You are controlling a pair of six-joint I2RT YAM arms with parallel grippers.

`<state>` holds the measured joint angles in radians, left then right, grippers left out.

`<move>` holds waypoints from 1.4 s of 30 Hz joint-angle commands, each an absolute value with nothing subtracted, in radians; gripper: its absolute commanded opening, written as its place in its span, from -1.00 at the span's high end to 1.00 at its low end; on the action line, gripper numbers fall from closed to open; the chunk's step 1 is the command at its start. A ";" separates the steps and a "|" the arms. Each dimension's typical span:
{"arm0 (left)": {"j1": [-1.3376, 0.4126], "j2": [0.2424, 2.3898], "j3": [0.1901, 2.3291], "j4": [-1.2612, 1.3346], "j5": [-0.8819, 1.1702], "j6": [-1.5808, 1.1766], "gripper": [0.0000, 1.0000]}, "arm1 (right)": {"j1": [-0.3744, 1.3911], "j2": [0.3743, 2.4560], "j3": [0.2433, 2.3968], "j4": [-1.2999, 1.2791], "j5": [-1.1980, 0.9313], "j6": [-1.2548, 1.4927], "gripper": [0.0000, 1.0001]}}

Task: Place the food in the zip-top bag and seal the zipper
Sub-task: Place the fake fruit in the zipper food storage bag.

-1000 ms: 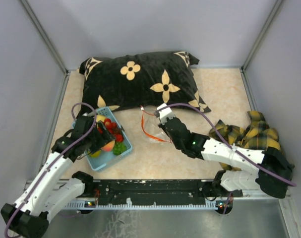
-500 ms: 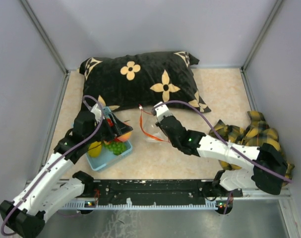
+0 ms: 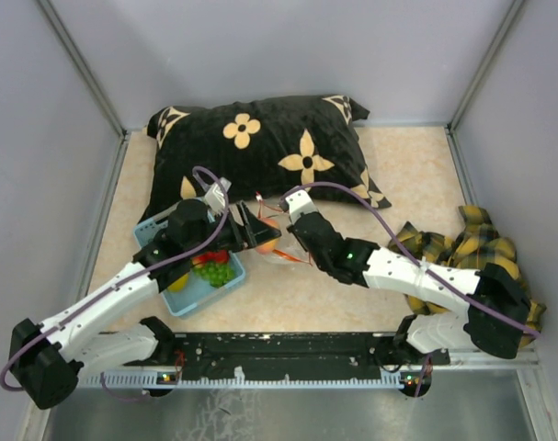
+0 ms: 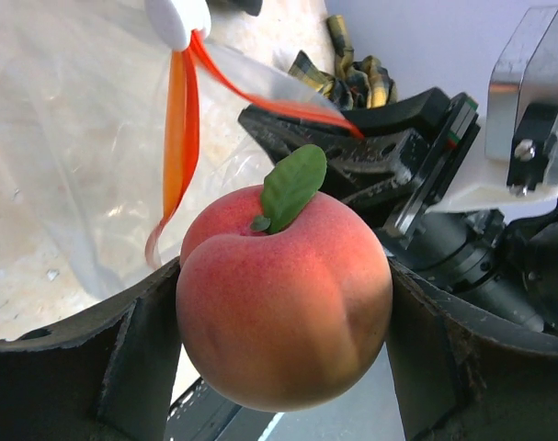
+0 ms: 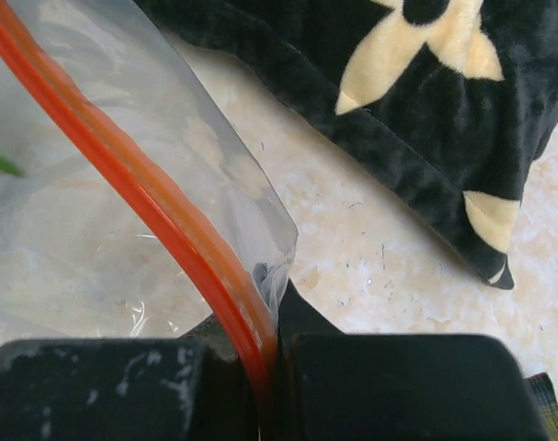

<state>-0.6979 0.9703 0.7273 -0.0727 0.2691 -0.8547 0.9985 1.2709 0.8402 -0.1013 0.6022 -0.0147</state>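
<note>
An orange-pink peach (image 4: 283,303) with a green leaf sits between the fingers (image 4: 131,349) of my left gripper (image 3: 260,237), which is shut on it. It hangs right at the mouth of the clear zip-top bag (image 4: 76,138). The bag's red zipper (image 4: 179,119) gapes open in front of the peach. My right gripper (image 5: 277,367) is shut on the zipper (image 5: 150,197) at one end of the mouth and holds that edge of the bag (image 3: 283,250) up. More food lies in the light blue basket (image 3: 182,301): strawberries (image 3: 214,258), green grapes (image 3: 214,272) and a yellow piece (image 3: 176,281).
A black pillow (image 3: 260,147) with cream flowers lies behind the bag and basket. A yellow plaid cloth (image 3: 462,248) is bunched at the right, by the right arm. Grey walls close the table on three sides.
My left arm has lifted the peach out of the basket and carried it right, up to the bag's mouth. My right gripper has kept its hold on the zipper and shifted slightly left.
</note>
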 commanded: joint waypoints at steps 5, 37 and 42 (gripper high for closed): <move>-0.737 1.090 0.732 0.162 0.201 -0.920 -0.29 | 0.991 1.251 0.893 -0.089 0.562 0.022 1.00; -0.748 1.204 0.817 -0.032 -0.036 -0.872 -0.94 | 0.963 1.223 0.885 -0.065 0.288 0.241 0.99; -0.754 1.199 0.857 -0.111 -0.087 -0.860 -0.86 | 0.955 1.268 0.915 -0.062 0.171 0.323 1.00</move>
<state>-0.7448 1.2259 0.8005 -0.0662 -0.0471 -0.8669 0.9638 1.2381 0.8406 -0.0998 0.2859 0.2253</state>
